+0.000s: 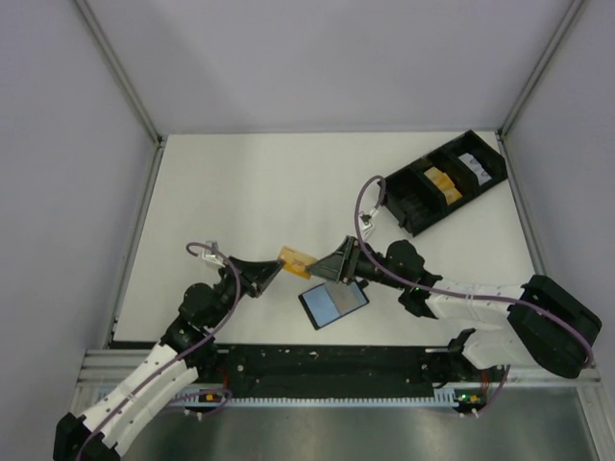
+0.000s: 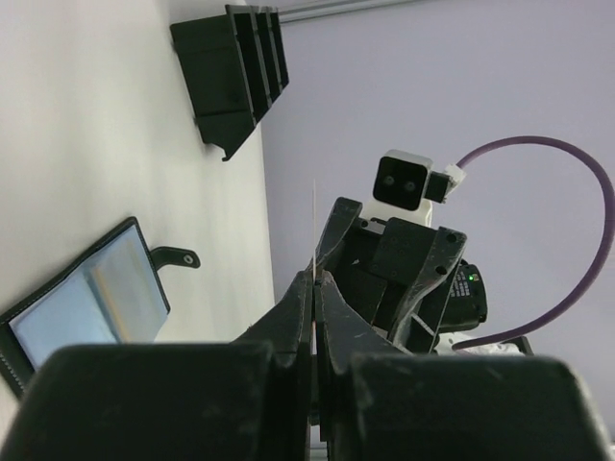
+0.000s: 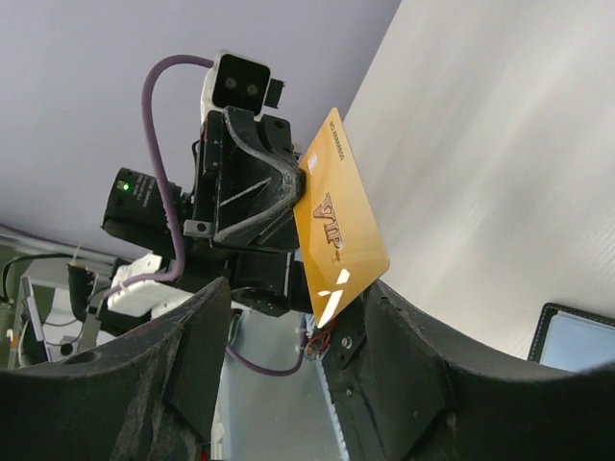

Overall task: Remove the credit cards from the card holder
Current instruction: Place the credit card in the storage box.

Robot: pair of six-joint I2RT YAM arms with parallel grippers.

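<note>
- left gripper (image 1: pixel 278 270): jaws clamped tight on one short end of the credit card (image 1: pixel 296 259), which is held in the air, off the table
- right gripper (image 1: pixel 333 263): jaws spread wide and facing the card's free end; its lower corner sits between the fingers (image 3: pixel 183 384), and no contact is visible
- hard to see: in the left wrist view the card is edge-on, just a thin pale line, with no face visible
- the right wrist view shows the gold face with "VIP" print; the smaller text is unreadable
- card long axis: roughly left-right in the top view, from one gripper toward the other, with the right end a bit nearer the arm bases
- card holder (image 1: pixel 333 304): lies open and flat on the table (image 1: pixel 240 192), blue-grey inside up, just on the near side of the right gripper and not touched by either gripper
- holder long axis is diagonal, right end farther back; a small tab shows on one edge in the left wrist view
- holder is cut off by the frame edge in both wrist views; can't tell if any cards are inside because of glare
- black tray (image 1: pixel 447 181): far right, well away from the holder; orange and white items in its compartments are too small to identify
</note>
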